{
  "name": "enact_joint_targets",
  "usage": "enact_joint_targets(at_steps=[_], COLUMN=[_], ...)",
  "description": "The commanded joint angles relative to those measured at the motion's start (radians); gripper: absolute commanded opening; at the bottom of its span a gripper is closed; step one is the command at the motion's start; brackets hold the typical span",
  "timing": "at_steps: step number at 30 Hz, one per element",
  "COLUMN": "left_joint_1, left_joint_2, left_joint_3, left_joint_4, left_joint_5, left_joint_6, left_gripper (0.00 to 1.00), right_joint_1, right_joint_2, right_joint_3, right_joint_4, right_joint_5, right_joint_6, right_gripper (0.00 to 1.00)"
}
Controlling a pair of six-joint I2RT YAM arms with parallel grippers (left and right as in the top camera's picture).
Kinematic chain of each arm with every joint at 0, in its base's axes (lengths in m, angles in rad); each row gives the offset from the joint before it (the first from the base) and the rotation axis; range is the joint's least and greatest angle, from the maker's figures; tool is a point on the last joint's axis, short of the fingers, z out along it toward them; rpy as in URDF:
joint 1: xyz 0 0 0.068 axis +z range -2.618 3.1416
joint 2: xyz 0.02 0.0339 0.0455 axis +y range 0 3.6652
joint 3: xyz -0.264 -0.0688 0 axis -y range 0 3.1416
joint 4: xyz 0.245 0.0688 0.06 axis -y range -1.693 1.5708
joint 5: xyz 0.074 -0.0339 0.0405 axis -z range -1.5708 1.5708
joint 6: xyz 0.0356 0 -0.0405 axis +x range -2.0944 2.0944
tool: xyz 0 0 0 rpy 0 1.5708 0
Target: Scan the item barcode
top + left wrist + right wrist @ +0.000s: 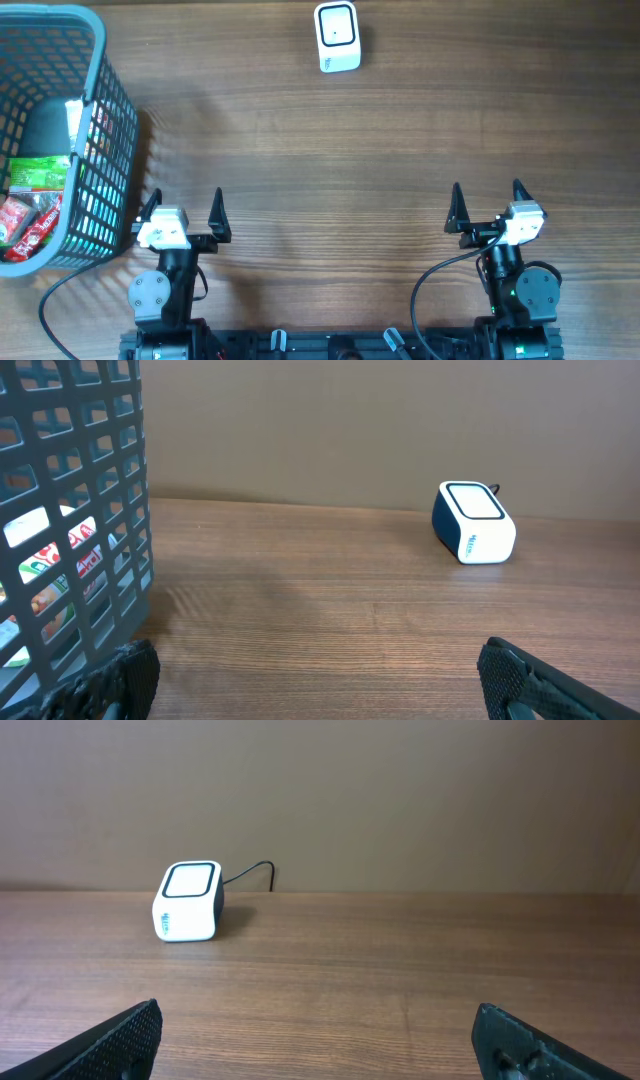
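Overhead / step: judged to be the very start. No item was out of the basket, and neither arm was reaching for anything.
Overhead / left gripper (187,200): jaws spread wide and empty, at the near edge of the table (350,150), just beside the basket's near-right corner.
Overhead / right gripper (487,195): jaws spread wide and empty, at the near edge, toward the right corner.
Overhead / basket (98,95): grey-blue mesh at the table's left edge, partly cut off by the frame.
Overhead / basket contents: a green packet (40,172), red packets (25,225) at the near end and a white item (45,125) toward the far end. No barcode was legible.
Overhead / scanner (337,37): white, at the far edge about mid-table, window facing up, well apart from the basket and both grippers.
Left wrist / basket (100,480): its mesh wall filled the left side; a red-and-white packet (60,560) showed through it.
Left wrist / scanner (473,522): ahead and to the right, near the far edge.
Left wrist / fingers (125,675): tips in the bottom corners, nothing between them.
Right wrist / scanner (188,902): ahead and to the left, with a cable (250,872) trailing from its back.
Right wrist / fingers (120,1040): wide apart, with only bare table between them.
Next move (judgement): the left arm sat nearest the basket. It would need to go over the rim, close on one packet, lift it clear of the mesh and carry it to the far edge. Which face carries the barcode could not be told.
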Motion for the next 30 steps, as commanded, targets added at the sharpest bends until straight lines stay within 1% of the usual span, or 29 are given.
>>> enact_joint_targets(at_steps=[1,24,25,26,29,30], left_joint_1=[0.007,0.007,0.007,0.007,0.007,0.007], left_joint_2=[-0.009,-0.009,-0.008,-0.008,-0.007,-0.007], left_joint_3=[-0.003,-0.003,-0.003,-0.003,-0.003,-0.003], left_joint_4=[-0.006,0.008,-0.005,0.02,0.017,0.001], left_joint_5=[0.019,0.019,0.019,0.008,0.034,0.072], left_joint_6=[0.019,0.019,0.021,0.056,0.06,0.058], left_gripper=[1.0,1.0,1.0,1.0,1.0,1.0], right_joint_1=[0.002,0.002,0.002,0.002,0.002,0.002], right_joint_2=[0.002,0.002,0.002,0.002,0.002,0.002], right_joint_3=[-0.001,-0.001,-0.001,-0.001,-0.001,-0.001], right_joint_4=[0.005,0.005,0.005,0.005,0.005,0.005], right_joint_5=[-0.016,-0.016,-0.016,-0.016,-0.016,-0.016], right_joint_6=[-0.018,-0.017,-0.017,-0.018,-0.018,-0.018], right_gripper=[1.0,1.0,1.0,1.0,1.0,1.0])
